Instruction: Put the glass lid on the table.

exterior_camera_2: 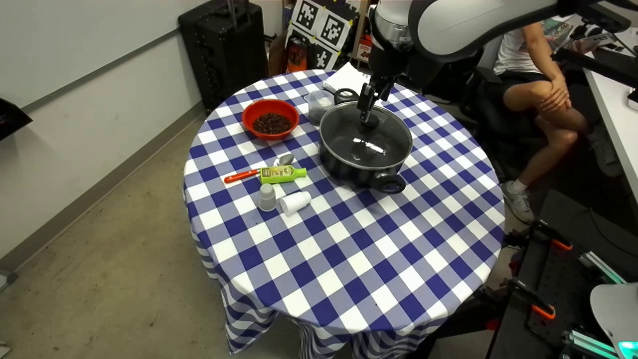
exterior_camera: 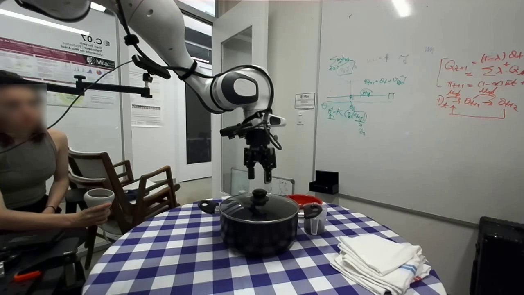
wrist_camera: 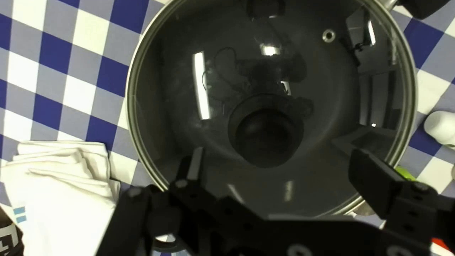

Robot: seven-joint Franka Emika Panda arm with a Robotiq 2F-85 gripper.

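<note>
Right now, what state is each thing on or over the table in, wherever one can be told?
Black pot: covered
Glass lid: seated on the pot
End effector: open, empty, above the lid
Red bowl: holding small dark pieces
Green bottle: lying on its side
White container: lying on its side
Red-handled utensil: lying down
White cloths: folded, stacked
Clear container: standing, contents unclear

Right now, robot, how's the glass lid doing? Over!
Gripper open, above the dark knob. Glass lid on black pot, ungripped. Red bowl, folded white cloths take up table space.
</note>
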